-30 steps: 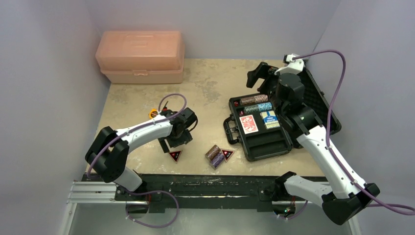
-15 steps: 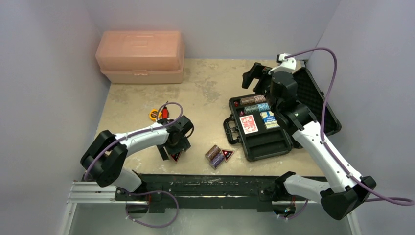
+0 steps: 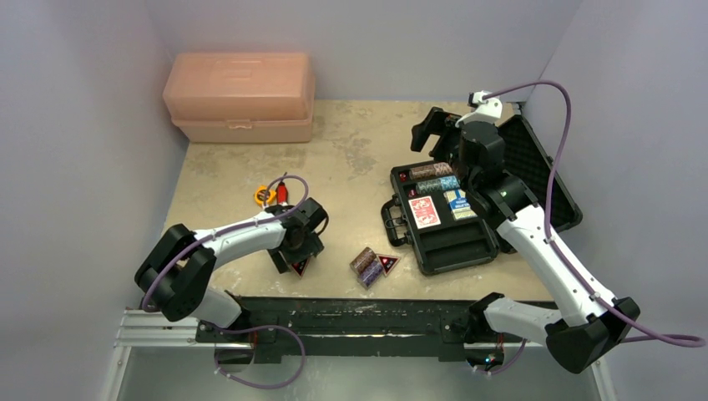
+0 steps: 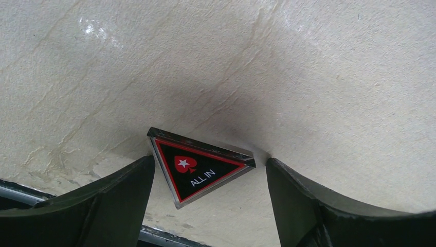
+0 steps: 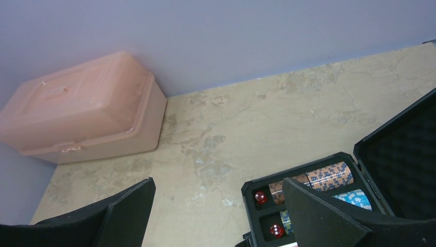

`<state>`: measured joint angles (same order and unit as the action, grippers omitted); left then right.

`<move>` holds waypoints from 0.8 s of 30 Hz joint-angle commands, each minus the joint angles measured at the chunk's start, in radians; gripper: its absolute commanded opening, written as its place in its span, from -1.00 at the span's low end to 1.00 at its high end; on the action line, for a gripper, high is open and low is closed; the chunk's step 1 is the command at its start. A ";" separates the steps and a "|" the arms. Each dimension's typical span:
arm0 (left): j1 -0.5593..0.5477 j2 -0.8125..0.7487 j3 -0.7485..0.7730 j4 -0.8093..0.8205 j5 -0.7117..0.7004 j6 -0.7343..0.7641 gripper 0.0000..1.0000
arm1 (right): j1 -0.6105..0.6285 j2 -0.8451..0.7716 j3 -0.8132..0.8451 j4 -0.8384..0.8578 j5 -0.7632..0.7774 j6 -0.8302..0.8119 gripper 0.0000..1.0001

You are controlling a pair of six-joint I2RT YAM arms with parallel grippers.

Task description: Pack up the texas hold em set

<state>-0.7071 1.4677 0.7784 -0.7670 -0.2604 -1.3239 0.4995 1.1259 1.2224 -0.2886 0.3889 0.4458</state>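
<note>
Reads partly packed: chips, decks, dice in case below released right jaws; ALL IN token on desk between released left jaws, loose stack and second token right of them.

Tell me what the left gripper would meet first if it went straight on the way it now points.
The ALL IN triangular token, flat on the table between the open jaws of the left gripper; it looks close, though depth is unclear.

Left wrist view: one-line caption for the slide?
Open left pincer straddling a black-and-red triangular "ALL IN" token lying flat on the mottled beige tabletop, jaws not closed on it.
</note>
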 commanded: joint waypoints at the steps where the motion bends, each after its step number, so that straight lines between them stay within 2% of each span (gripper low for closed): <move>1: 0.014 -0.026 -0.021 0.019 -0.020 -0.041 0.58 | 0.007 0.001 0.026 0.029 -0.015 0.007 0.98; 18: 0.016 -0.012 -0.033 0.009 -0.022 -0.060 0.44 | 0.006 0.006 0.023 0.033 -0.027 0.010 0.98; 24: 0.015 -0.001 -0.031 0.022 -0.017 -0.052 0.33 | 0.007 0.006 0.025 0.034 -0.030 0.009 0.98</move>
<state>-0.7002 1.4593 0.7681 -0.7753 -0.2672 -1.3521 0.4995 1.1267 1.2224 -0.2878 0.3714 0.4511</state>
